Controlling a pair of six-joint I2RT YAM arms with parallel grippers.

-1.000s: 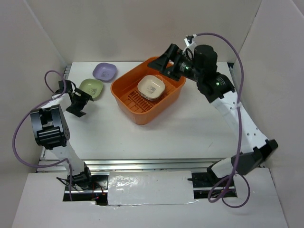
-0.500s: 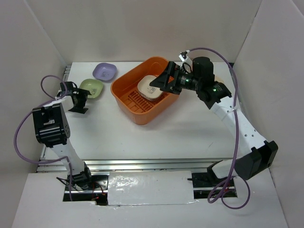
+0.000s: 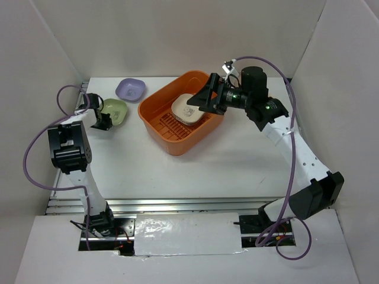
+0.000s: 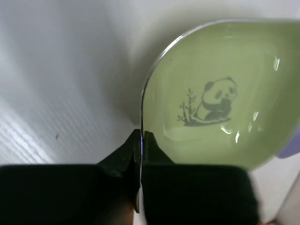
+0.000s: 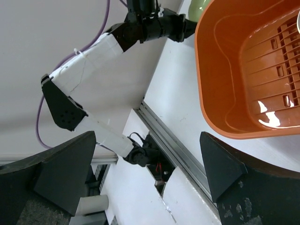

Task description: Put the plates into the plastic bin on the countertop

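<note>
High at 6 o'clock, tilted toward 12; left wrist tight on green plate (image 4: 211, 117); right wrist facing 8 o'clock across plastic bin (image 5: 234, 70) — both (plate, bin) also seen overhead.

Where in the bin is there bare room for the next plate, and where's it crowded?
In the orange bin, the near-left floor is bare, between its front wall and the cream plate. Its middle is crowded: cream plate there, the open right tool over its edge. The countertop between bin and metal rail is bare too.
</note>
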